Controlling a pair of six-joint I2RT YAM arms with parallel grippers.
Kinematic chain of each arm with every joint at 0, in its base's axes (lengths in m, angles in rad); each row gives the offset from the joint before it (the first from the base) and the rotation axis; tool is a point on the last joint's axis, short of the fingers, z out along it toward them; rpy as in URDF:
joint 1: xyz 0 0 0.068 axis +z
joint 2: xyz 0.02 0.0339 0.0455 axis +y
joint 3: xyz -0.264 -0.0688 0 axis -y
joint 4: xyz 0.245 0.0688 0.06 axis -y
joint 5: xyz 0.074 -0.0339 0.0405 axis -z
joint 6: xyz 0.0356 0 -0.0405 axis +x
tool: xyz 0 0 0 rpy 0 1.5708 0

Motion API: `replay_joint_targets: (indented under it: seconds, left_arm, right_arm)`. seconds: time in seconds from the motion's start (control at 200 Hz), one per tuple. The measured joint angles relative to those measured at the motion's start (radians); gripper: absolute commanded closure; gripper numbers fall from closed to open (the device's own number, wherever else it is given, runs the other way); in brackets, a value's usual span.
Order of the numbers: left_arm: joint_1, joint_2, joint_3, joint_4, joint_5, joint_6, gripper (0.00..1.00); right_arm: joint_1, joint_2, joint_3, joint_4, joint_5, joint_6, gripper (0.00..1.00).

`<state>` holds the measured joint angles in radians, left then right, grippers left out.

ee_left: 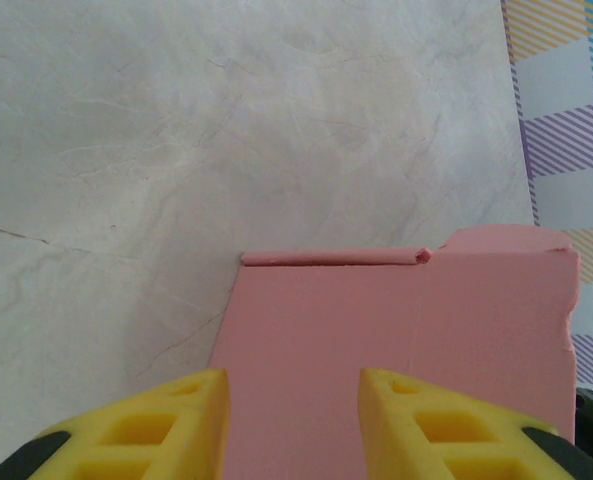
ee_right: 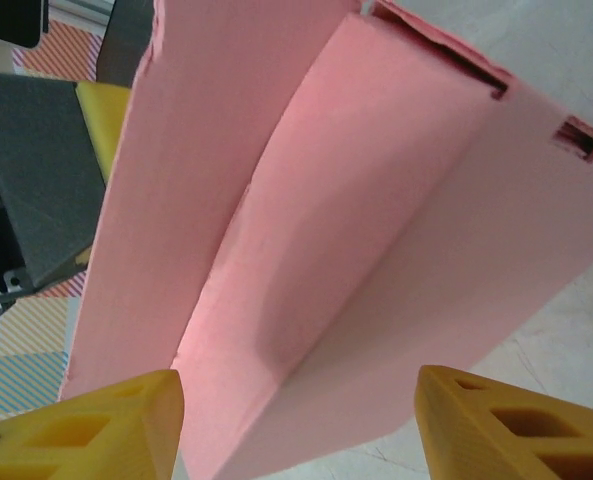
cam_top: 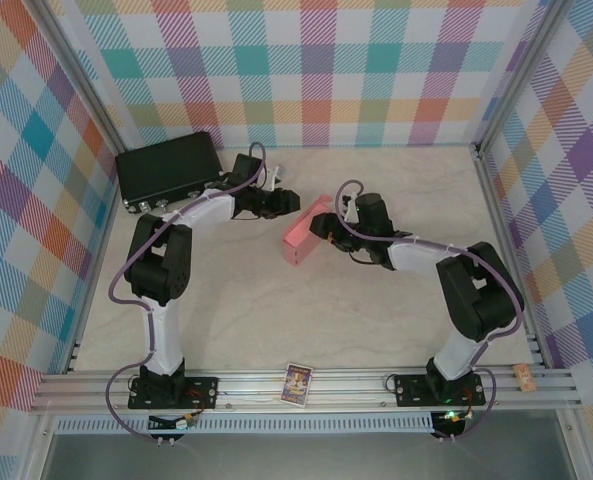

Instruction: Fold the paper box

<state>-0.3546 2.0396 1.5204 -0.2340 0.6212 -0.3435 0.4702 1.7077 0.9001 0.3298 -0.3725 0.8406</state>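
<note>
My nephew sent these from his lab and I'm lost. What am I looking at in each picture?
Two robot arms are bolted to the near edge of a table. The overhead picture shows both reaching toward a pink paper box, with a black case farther back. The other two come from cameras on the wrists; the yellow wedges are fingertips. The left gripper faces the box's side, fingers partly apart; whether it grips is unclear. The right gripper stands open, the half-folded box between its fingers, unheld.

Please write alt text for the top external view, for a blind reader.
A pink paper box is in the middle of the table, the left gripper at its far end, the right gripper at its right. A black case lies at the far left.
</note>
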Motion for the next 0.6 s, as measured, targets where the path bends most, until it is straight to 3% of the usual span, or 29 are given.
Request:
replay_joint_targets:
  seconds: [0.6]
  left_arm:
    - [0.000, 0.000, 0.000, -0.002, 0.044, 0.010, 0.60]
  right_arm:
    - [0.021, 0.070, 0.104, -0.106, 0.115, 0.052, 0.52]
